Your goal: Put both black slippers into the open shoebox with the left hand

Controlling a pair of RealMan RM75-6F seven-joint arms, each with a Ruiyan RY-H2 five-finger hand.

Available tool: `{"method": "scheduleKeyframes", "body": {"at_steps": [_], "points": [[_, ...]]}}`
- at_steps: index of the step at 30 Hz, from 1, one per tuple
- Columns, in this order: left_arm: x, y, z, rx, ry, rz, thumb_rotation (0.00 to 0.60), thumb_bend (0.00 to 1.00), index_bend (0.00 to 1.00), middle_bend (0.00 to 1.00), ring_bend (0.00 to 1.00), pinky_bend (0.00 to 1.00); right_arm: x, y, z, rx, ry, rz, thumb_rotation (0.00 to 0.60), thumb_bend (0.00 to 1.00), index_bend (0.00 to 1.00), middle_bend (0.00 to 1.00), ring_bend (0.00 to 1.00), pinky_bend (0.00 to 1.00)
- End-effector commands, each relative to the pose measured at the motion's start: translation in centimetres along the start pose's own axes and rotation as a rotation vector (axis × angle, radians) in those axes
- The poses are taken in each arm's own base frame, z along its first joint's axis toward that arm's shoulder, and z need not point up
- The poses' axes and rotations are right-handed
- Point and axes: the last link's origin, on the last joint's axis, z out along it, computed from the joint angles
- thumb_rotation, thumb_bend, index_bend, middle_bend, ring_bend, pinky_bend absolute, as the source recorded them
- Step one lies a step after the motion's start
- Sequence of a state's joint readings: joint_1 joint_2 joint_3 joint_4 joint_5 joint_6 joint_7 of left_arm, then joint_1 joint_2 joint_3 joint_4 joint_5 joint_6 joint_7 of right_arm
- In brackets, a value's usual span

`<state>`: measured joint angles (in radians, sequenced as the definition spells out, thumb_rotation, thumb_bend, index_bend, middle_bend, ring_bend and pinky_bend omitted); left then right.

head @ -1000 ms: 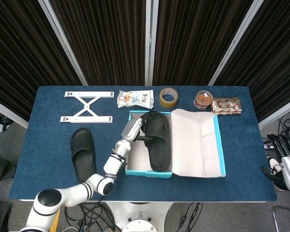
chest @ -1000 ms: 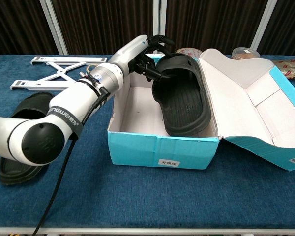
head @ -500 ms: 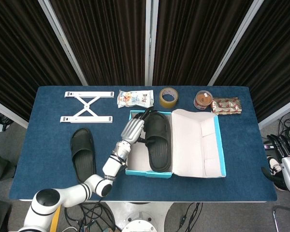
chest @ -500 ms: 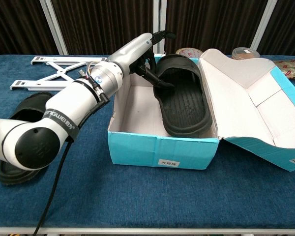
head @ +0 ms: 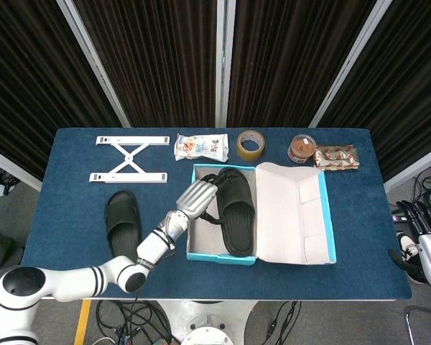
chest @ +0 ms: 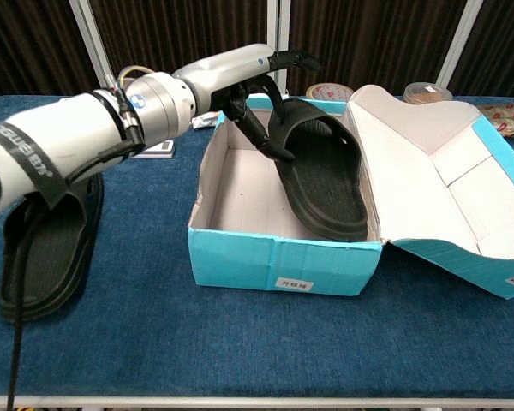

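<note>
The left hand (chest: pixel 255 86) hovered over the open shoebox (chest: pixel 283 244), fingers (chest: pixel 278 107) spread and holding nothing. One black slipper (chest: pixel 321 167) lay inside the box against its right wall, toe propped on the far rim. The other slipper (chest: pixel 47 244) lay on the blue table (chest: pixel 240 342), left of the box.

Left half of the shoebox (head: pixel 201 253) floor lay bare; one slipper (head: pixel 235 210) filled the right half. Second slipper (head: pixel 122 223) sat on open table (head: pixel 72 208), unobstructed from above.
</note>
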<state>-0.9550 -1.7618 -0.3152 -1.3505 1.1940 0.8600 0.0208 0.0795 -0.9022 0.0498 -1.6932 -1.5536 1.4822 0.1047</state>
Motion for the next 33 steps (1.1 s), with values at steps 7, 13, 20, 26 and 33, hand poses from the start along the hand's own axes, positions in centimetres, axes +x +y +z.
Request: {"method": "scheduleKeyframes", "body": {"at_steps": [7,13,20,26,33], "points": [[0.6,1.2,-0.7,-0.053,-0.017,0.126,0.535,0.03,0.28,0.17,0.0,0.16,-0.1,0.0,-0.1,-0.003,0.001,0.002,0.6,0.15,0.0,0.07,0.0,0.08],[-0.8,1.2,-0.4,-0.061,-0.085,0.191,0.519,0.02,0.29,0.2,0.0,0.15,-0.1,0.2,-0.2,-0.009,0.002,0.003,0.6,0.15,0.0,0.07,0.0,0.08],[-3.5,0.3,0.2,-0.03,-0.158,0.283,0.518,0.0,0.29,0.21,0.0,0.15,-0.2,0.3,-0.1,-0.012,-0.003,0.006,0.6,0.15,0.0,0.07,0.0,0.08],[-3.1,0.3,0.2,-0.013,-0.124,0.245,0.517,0.0,0.29,0.21,0.0,0.15,-0.1,0.4,-0.2,-0.016,-0.001,0.005,0.6,0.15,0.0,0.07,0.0,0.08],[2.3,-0.3,-1.8,-0.001,0.031,0.126,0.516,0.0,0.29,0.21,0.0,0.15,-0.1,0.4,-0.2,-0.012,0.0,0.007,0.6,0.15,0.0,0.07,0.0,0.08]]}}
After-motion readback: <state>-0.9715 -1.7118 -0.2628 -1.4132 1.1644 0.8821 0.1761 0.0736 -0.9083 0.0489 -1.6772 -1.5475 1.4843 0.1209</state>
